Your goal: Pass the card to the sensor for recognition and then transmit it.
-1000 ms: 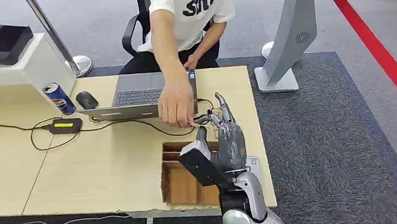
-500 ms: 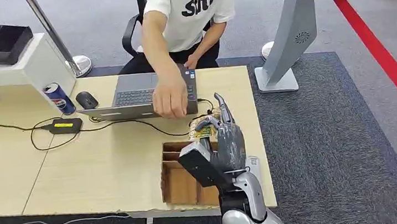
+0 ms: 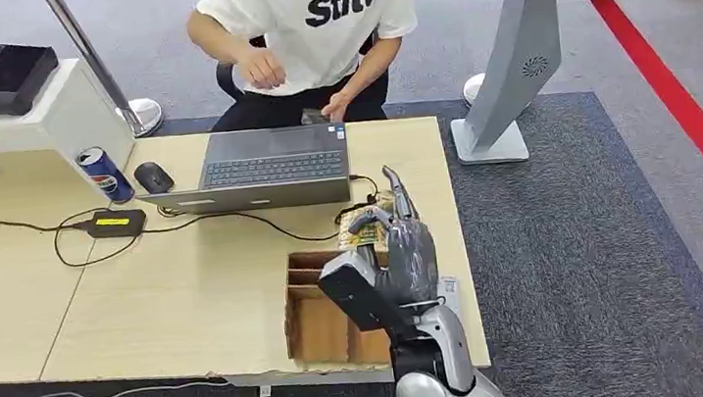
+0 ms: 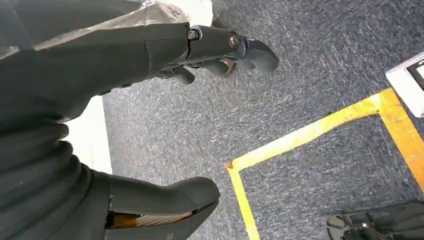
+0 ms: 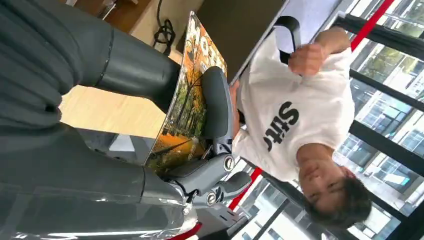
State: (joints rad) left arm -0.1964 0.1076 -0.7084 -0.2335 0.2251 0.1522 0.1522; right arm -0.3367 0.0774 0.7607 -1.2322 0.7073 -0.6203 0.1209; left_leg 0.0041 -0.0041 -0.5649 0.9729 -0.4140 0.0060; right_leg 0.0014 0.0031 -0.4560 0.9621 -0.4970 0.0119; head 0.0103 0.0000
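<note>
Fingers (image 5: 216, 102) of the right hand (image 3: 402, 247) pinch a flat, glossy, autumn-printed card (image 5: 187, 100); left fingers (image 4: 220, 50) extend wide open, released.

White T-shirt (image 3: 329, 18) of the person at the frame's upper centre: black lettering across the chest, "Stit" legible in the head view, the rest cut off by folds. Blue can (image 3: 105, 174) on the counter (image 3: 190, 294), upper left: Pepsi colours and logo. Yellow label on the black power adapter (image 3: 114, 222): unreadable.
</note>
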